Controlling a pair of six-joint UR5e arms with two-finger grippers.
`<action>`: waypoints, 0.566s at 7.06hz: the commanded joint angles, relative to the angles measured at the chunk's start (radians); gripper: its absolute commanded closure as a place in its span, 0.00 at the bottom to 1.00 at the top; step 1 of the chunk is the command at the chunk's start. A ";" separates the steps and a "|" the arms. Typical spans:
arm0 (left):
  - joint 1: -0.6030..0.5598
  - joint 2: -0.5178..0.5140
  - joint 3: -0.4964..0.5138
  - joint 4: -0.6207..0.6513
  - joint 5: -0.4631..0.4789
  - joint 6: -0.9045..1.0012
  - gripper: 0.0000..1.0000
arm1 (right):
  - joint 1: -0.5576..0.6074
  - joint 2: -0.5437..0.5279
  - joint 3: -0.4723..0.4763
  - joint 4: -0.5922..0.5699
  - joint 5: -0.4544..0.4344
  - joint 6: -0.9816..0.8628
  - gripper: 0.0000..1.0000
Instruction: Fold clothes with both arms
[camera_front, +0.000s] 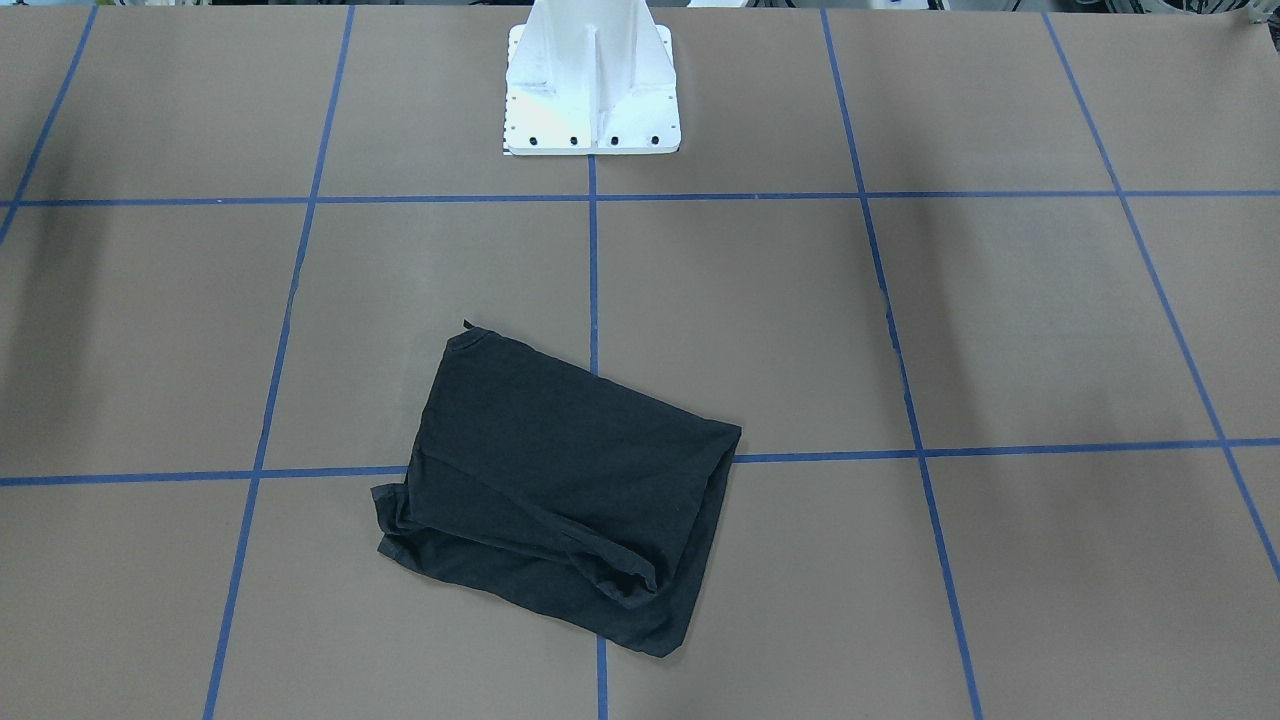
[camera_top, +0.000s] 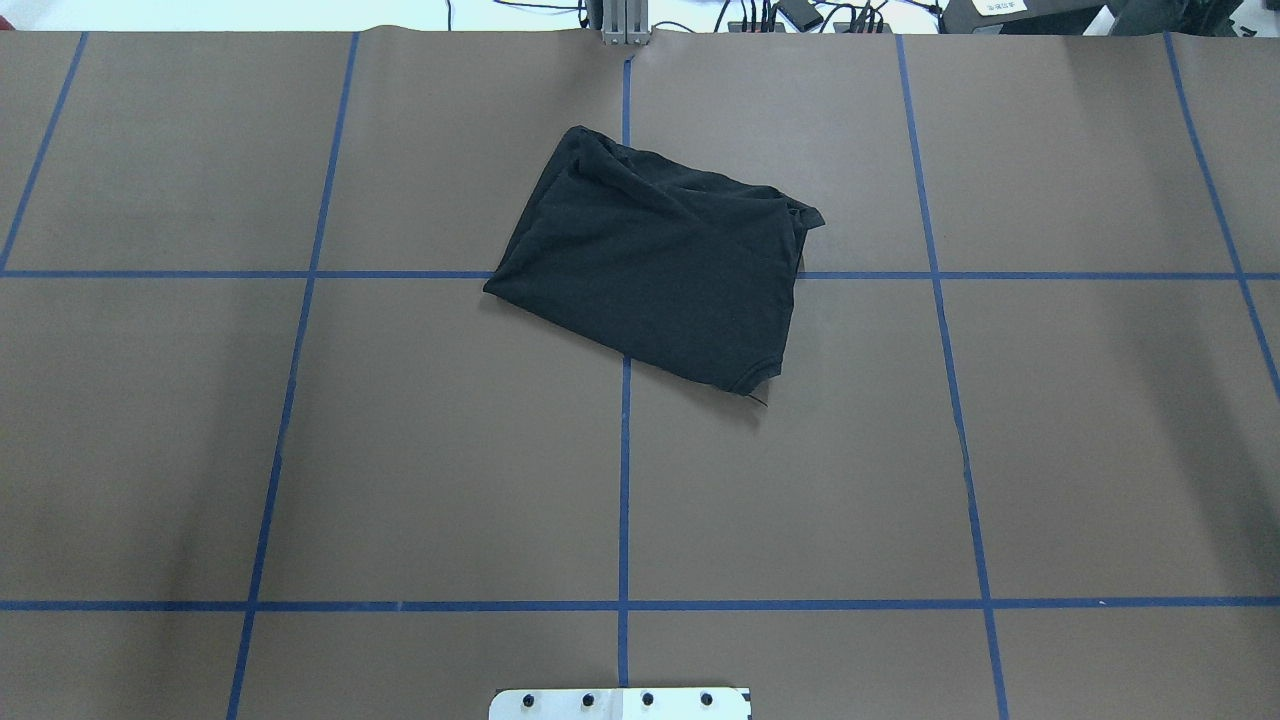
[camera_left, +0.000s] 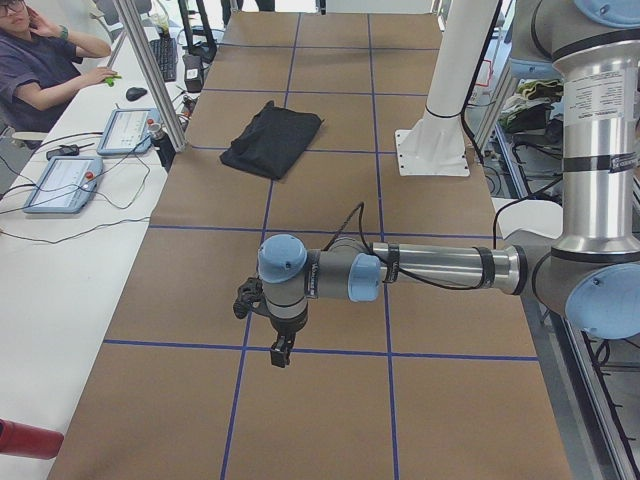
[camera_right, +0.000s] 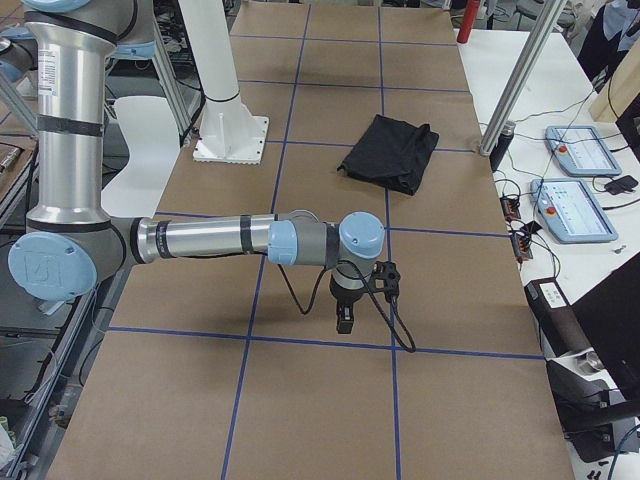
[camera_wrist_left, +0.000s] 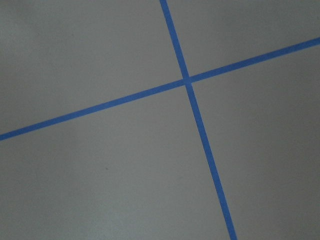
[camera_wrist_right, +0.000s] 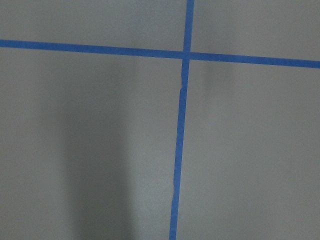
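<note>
The black T-shirt (camera_front: 560, 490) lies folded into a rough rectangle on the brown table, plain black side up, its print hidden. It also shows in the overhead view (camera_top: 660, 270), the left side view (camera_left: 272, 138) and the right side view (camera_right: 390, 150). My left gripper (camera_left: 282, 352) hangs pointing down over the table, far from the shirt. My right gripper (camera_right: 343, 318) points down at the other end, also far from it. Both show only in the side views, so I cannot tell whether they are open or shut. The wrist views show only table and tape.
The white pedestal base (camera_front: 594, 90) stands at the robot's side of the table. Blue tape lines (camera_top: 624, 480) grid the brown surface. A seated operator (camera_left: 40, 70) and control tablets (camera_left: 60, 180) are at a side bench beyond the table's far edge.
</note>
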 joint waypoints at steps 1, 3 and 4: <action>0.000 0.009 -0.005 -0.006 -0.002 0.000 0.00 | 0.000 -0.001 0.001 0.002 -0.001 0.000 0.00; 0.000 0.005 -0.020 -0.030 -0.058 -0.137 0.00 | 0.000 0.001 0.002 0.003 -0.001 0.000 0.00; 0.000 0.009 -0.022 -0.066 -0.058 -0.191 0.00 | 0.000 0.002 0.002 0.003 -0.003 0.000 0.00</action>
